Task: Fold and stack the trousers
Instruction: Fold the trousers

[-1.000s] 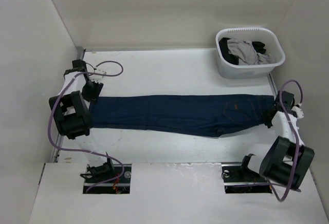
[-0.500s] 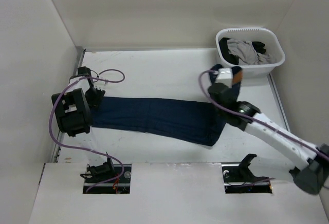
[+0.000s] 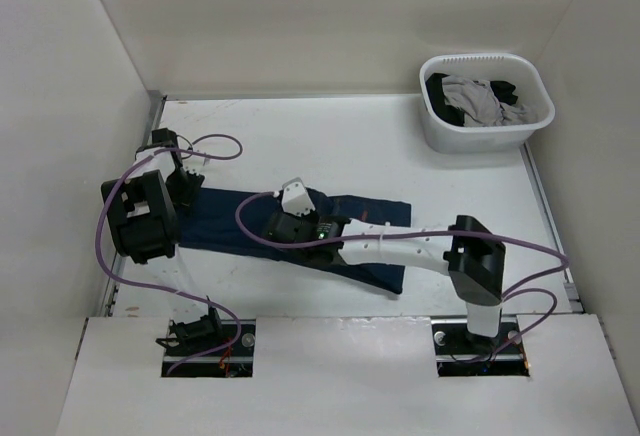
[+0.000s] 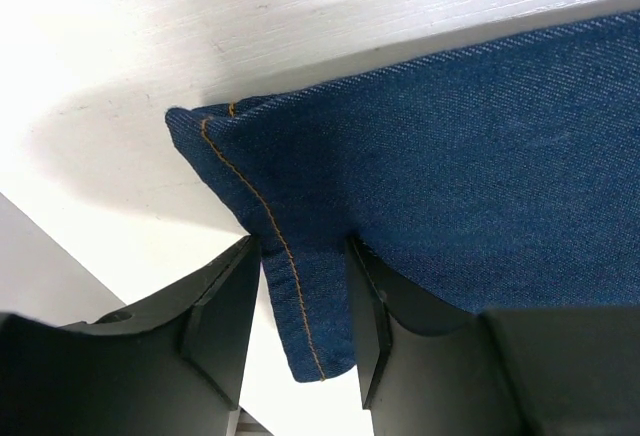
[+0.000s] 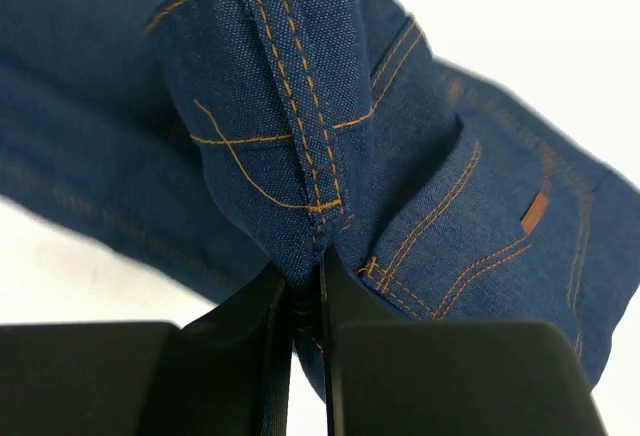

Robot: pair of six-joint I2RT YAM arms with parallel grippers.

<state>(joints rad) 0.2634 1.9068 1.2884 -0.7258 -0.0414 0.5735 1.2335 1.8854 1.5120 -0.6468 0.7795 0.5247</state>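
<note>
**A:** Start nearest the bases. What has the right gripper (image 5: 305, 324) got?

**B:** It is clenched on a bunched fold of the waistband. Orange seam stitching rises out from between its fingers, and a back pocket sits just beside. Seen from above, its arm reaches from the base toward 10 o'clock, past the middle of the table (image 3: 330, 141).

**A:** And the trousers (image 3: 225, 221)?

**B:** They lie on the table along the 9-to-3 line, doubled over, with the waist end brought back above the legs. I cannot tell whether that end is resting on them or hanging just above.

**A:** The left gripper (image 4: 300, 328)?

**B:** It is out at 9 o'clock, part open over the hem end, with its fingers pressing down on the denim.

**A:** So which step is this?

**B:** The first fold, I judge, taking the waist partway along the legs, short of the hems. The next move calls for laying the waist down about where it is. It then has to be let go without dragging the top layer askew.

**A:** Anything farther back?

**B:** The basket (image 3: 470, 141) at 1 o'clock, well apart, holding a grey garment (image 3: 475, 96) and a black garment (image 3: 440, 89).

**A:** What has changed?

**B:** A second ago the trousers stretched full length, with the right gripper on the waist at 3 o'clock. Half a second ago that waist was lifted near the basket. Now it has swept across to the left half. The left gripper has hardly moved.
</note>
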